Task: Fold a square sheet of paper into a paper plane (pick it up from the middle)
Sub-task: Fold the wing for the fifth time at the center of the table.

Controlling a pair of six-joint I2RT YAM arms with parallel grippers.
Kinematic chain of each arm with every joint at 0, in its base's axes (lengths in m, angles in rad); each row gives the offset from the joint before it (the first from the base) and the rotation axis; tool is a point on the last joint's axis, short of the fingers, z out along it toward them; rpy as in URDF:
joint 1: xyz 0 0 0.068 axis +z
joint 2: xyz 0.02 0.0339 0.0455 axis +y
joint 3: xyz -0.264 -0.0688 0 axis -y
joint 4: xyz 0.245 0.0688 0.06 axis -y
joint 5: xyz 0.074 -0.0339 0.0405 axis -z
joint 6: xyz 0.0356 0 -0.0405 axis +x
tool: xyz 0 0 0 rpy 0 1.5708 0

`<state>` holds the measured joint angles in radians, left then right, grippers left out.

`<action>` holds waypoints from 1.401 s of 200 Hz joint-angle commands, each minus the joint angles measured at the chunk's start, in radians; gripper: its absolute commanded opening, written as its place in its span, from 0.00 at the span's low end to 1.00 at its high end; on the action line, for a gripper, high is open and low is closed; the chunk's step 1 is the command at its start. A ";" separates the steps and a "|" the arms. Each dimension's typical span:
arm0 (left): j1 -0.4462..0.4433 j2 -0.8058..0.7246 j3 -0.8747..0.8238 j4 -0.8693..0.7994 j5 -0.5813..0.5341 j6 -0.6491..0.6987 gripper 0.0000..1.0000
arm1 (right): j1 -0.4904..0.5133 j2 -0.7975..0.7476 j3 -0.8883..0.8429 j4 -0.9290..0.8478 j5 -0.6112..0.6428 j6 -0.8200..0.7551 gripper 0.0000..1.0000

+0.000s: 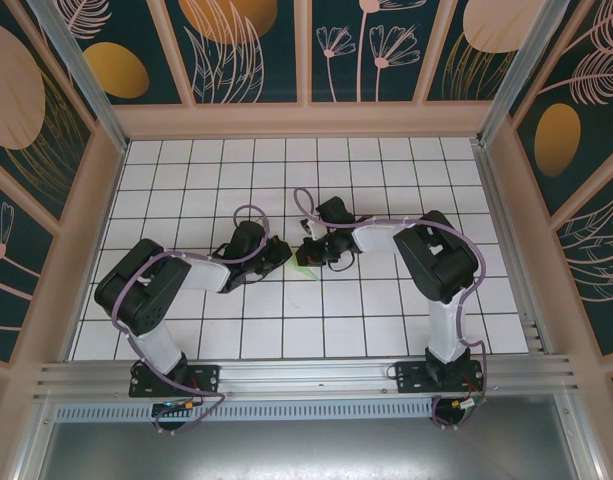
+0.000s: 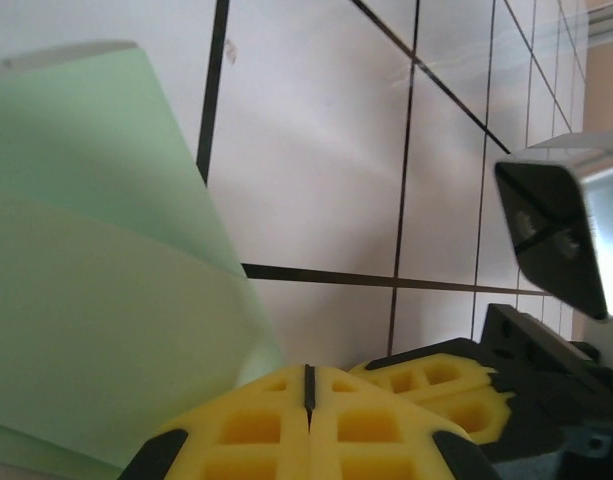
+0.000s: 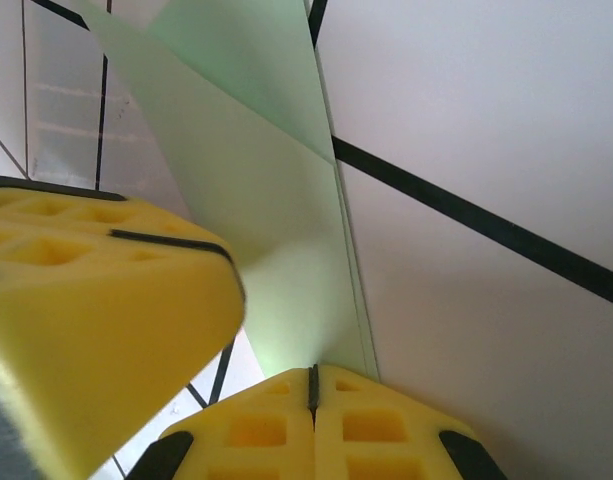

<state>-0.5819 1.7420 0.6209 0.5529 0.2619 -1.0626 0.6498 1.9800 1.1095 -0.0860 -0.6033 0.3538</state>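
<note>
The pale mint-green sheet of paper [image 1: 304, 269], folded with a crease, stands up from the tiled table between both grippers at mid-table. In the left wrist view the paper [image 2: 86, 280] spreads left of my left gripper [image 2: 308, 395], whose yellow pads are shut together with nothing visible in the seam. The right gripper's yellow fingers [image 2: 441, 385] sit just to its right. In the right wrist view the paper [image 3: 256, 200] runs down into the seam of my right gripper [image 3: 312, 385], which is shut on its lower edge. The left gripper's finger [image 3: 86, 330] is close at left.
The white grid table [image 1: 386, 180] has raised walls on three sides. Both arms [image 1: 146, 290] [image 1: 441, 265] reach inward from the near edge, and the grippers [image 1: 284, 250] [image 1: 310, 252] nearly touch. Open tiles lie all around them.
</note>
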 commanded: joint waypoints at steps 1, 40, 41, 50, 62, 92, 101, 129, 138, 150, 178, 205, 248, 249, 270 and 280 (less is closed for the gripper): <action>-0.005 0.022 0.007 0.016 0.004 -0.014 0.06 | 0.010 0.030 0.026 -0.025 0.003 -0.012 0.05; -0.005 0.030 0.000 -0.018 -0.040 -0.025 0.04 | 0.010 0.042 0.021 -0.063 0.033 -0.036 0.06; -0.005 0.031 -0.001 -0.020 -0.042 -0.025 0.04 | 0.011 0.043 0.020 -0.064 0.034 -0.037 0.06; -0.006 0.028 -0.005 -0.034 -0.064 -0.028 0.03 | 0.010 0.045 0.017 -0.073 0.044 -0.042 0.06; -0.005 0.024 -0.011 -0.051 -0.098 -0.030 0.02 | 0.010 0.049 0.010 -0.086 0.061 -0.048 0.06; 0.000 0.017 -0.024 -0.059 -0.171 -0.015 0.01 | 0.010 0.057 -0.023 -0.109 0.090 -0.069 0.06; 0.008 0.018 -0.024 -0.052 -0.181 -0.004 0.02 | 0.010 0.061 -0.035 -0.111 0.093 -0.075 0.06; 0.039 0.021 -0.033 0.010 -0.180 0.016 0.02 | 0.010 0.066 -0.065 -0.121 0.105 -0.087 0.06; 0.047 0.019 -0.037 0.015 -0.190 0.019 0.02 | 0.008 0.066 -0.068 -0.124 0.112 -0.086 0.06; 0.061 0.020 -0.049 0.022 -0.196 0.020 0.02 | 0.008 0.067 -0.074 -0.125 0.114 -0.086 0.06; 0.097 0.022 -0.083 0.034 -0.205 0.012 0.02 | 0.006 0.068 -0.077 -0.124 0.114 -0.087 0.06; 0.142 0.009 -0.114 0.037 -0.226 0.014 0.02 | 0.007 0.066 -0.082 -0.124 0.117 -0.087 0.06; 0.196 -0.005 -0.137 0.026 -0.249 0.028 0.02 | 0.005 0.063 -0.094 -0.121 0.117 -0.086 0.06; 0.198 -0.005 -0.137 0.026 -0.249 0.028 0.02 | 0.005 0.062 -0.095 -0.121 0.117 -0.085 0.06; 0.228 -0.013 -0.148 0.028 -0.245 0.030 0.02 | 0.005 0.061 -0.096 -0.121 0.116 -0.087 0.06; 0.240 -0.022 -0.151 0.025 -0.245 0.034 0.02 | 0.005 0.060 -0.096 -0.120 0.117 -0.087 0.06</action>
<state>-0.3950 1.7245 0.5060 0.6529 0.1139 -1.0718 0.6518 1.9793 1.0790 -0.0483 -0.5926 0.2939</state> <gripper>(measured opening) 0.070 0.064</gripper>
